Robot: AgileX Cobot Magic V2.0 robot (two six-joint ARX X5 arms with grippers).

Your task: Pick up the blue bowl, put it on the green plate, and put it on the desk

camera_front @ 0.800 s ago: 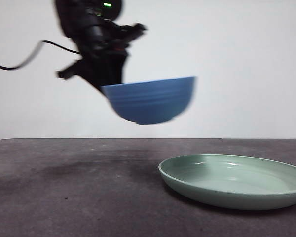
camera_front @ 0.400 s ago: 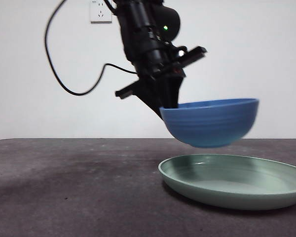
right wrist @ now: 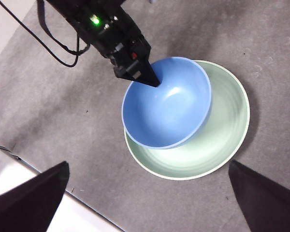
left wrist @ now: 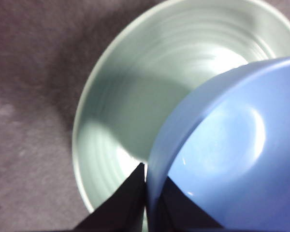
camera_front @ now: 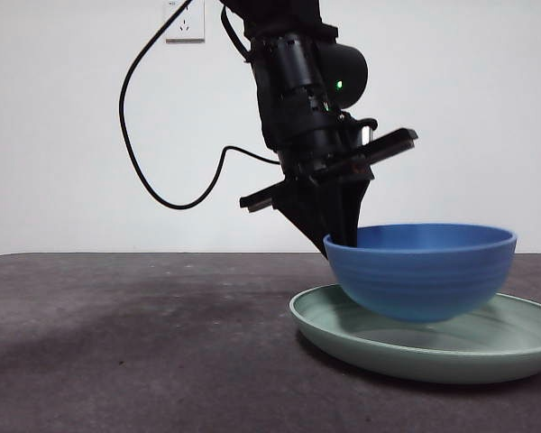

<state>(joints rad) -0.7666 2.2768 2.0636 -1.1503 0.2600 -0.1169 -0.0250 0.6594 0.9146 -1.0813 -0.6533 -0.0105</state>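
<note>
The blue bowl [camera_front: 421, 271] hangs low in the green plate [camera_front: 433, 352], its base below the plate's rim; I cannot tell if it touches. My left gripper [camera_front: 335, 236] is shut on the bowl's rim, one jaw inside and one outside, as the left wrist view shows the gripper [left wrist: 146, 193], bowl [left wrist: 232, 159] and plate [left wrist: 150, 82]. The right wrist view shows the bowl [right wrist: 166, 104] off-centre over the plate [right wrist: 222, 140], with the left gripper [right wrist: 147, 77] on its rim. My right gripper [right wrist: 148, 164] is open and empty high above.
The plate rests on the dark speckled desk [camera_front: 117, 343] at the right. A black cable [camera_front: 153, 189] loops from the left arm. A wall socket [camera_front: 184, 20] is on the white wall. A white edge [right wrist: 5, 174] borders the desk.
The left gripper has carried the blue bowl to the right and down, from high above the desk to low in the green plate. The plate has not moved.
</note>
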